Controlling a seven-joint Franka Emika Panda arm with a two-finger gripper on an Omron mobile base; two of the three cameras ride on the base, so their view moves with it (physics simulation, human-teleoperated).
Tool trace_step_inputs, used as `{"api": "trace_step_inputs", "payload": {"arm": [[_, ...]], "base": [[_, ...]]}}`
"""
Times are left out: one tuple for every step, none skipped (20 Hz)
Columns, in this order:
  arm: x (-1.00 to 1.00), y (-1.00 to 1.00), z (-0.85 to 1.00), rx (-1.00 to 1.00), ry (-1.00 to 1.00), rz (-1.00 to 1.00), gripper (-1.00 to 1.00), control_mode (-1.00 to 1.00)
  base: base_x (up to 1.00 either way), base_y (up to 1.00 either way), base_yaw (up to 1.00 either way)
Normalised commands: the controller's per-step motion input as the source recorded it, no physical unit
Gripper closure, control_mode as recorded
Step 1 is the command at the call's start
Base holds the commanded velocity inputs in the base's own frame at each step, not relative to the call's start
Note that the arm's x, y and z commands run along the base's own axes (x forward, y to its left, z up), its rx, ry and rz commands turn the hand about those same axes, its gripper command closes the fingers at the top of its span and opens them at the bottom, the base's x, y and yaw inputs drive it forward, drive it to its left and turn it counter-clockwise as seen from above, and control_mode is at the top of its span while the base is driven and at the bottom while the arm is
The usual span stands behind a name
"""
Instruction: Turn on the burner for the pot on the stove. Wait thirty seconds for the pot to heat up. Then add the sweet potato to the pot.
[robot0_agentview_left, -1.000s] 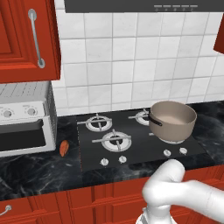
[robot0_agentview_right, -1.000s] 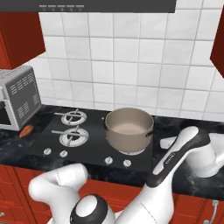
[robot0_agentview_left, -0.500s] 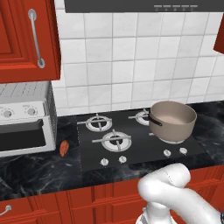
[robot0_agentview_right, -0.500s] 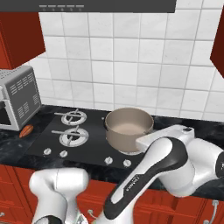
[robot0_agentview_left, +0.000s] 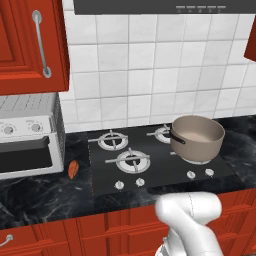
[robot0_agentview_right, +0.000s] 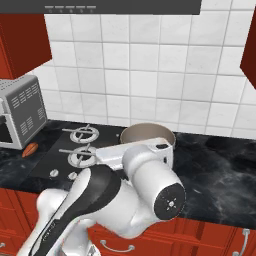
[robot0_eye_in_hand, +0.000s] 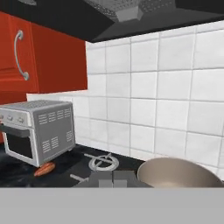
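Claw (robot0_eye_in_hand: 113, 178) clenched, empty, low at the stove's front, aimed toward the tiled wall. Pot (robot0_agentview_left: 197, 138) sits on the stove (robot0_agentview_left: 155, 159), right side, over the front-right burner, dark handle pointing left. 4 small knobs line the stove's front edge. Sweet potato (robot0_agentview_left: 73, 169) lies on the dark marble surface (robot0_agentview_left: 45, 195) between stove and toaster oven (robot0_agentview_left: 27, 135), apart from the pot.

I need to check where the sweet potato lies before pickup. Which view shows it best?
The left base view: the sweet potato lies unblocked on the dark counter, between the toaster oven and the stove. The right base view shows it small near the left edge; the hand view shows it low beneath the oven.
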Motion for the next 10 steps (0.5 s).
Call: {"api": "trace_step_inputs", "payload": {"arm": [[-0.76,1.00,0.86,0.00,0.04,-0.20,-1.00,-1.00],[-0.75,1.00,0.74,0.00,0.00,-0.21,-1.00,-1.00],[-0.68,1.00,0.52,0.00,0.00,-0.22,-1.00,-1.00],[-0.51,1.00,0.32,-0.01,-0.05,-0.17,-1.00,-1.00],[-0.55,1.00,0.04,0.00,-0.09,-0.17,-1.00,-1.00],[-0.56,1.00,0.00,0.00,-0.17,-0.14,-1.00,-1.00],[-0.71,0.86,0.00,0.19,-0.21,-0.01,-1.00,-1.00],[-0.79,0.82,0.00,0.23,-0.19,0.00,-1.00,-1.00],[-0.76,1.00,0.00,0.18,-0.13,0.00,-1.00,-1.00],[-0.71,1.00,0.00,0.15,-0.14,0.00,-1.00,-1.00]], "base": [[0.00,0.00,0.00],[0.00,0.00,0.00],[0.00,0.00,0.00],[0.00,0.00,0.00],[0.00,0.00,0.00],[0.00,0.00,0.00],[0.00,0.00,0.00],[0.00,0.00,0.00],[0.00,0.00,0.00],[0.00,0.00,0.00]]}}
